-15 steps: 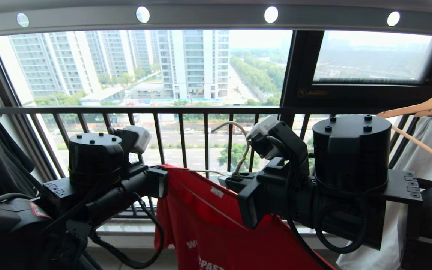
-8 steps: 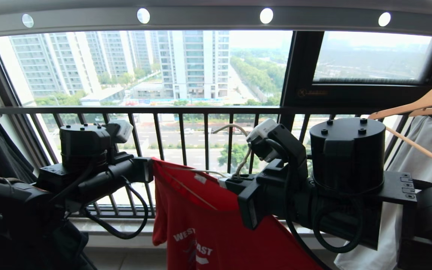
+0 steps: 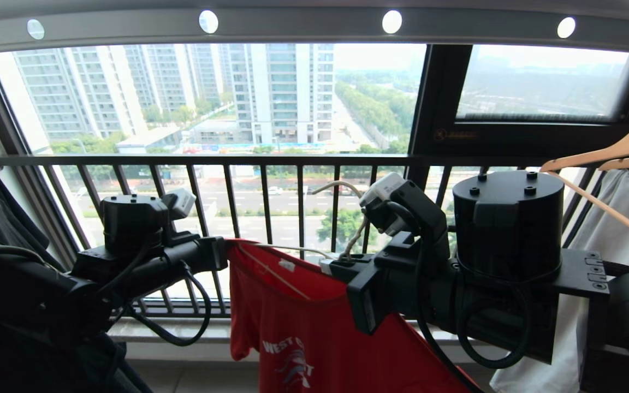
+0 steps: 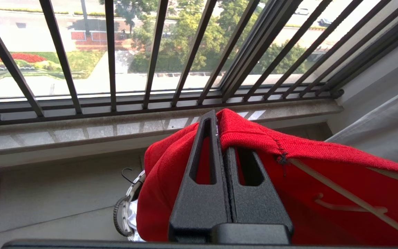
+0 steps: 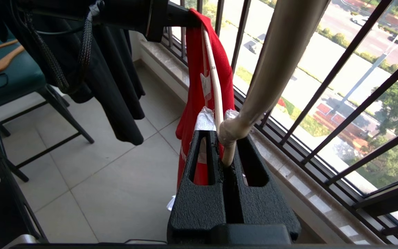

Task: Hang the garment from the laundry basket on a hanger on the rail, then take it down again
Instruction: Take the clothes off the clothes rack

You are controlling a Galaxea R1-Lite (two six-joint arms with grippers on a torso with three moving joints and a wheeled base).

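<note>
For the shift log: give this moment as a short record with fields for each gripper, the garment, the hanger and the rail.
left gripper: jaws shut on the red T-shirt's collar edge
right gripper: jaws shut on the hanger's neck, below its hook
red T-shirt: stretched between the two grippers, body hanging down, print facing the head camera
hanger: cream-white, one arm inside the shirt's neck opening
rail: overhead, above both grippers; hanger not on it
</note>
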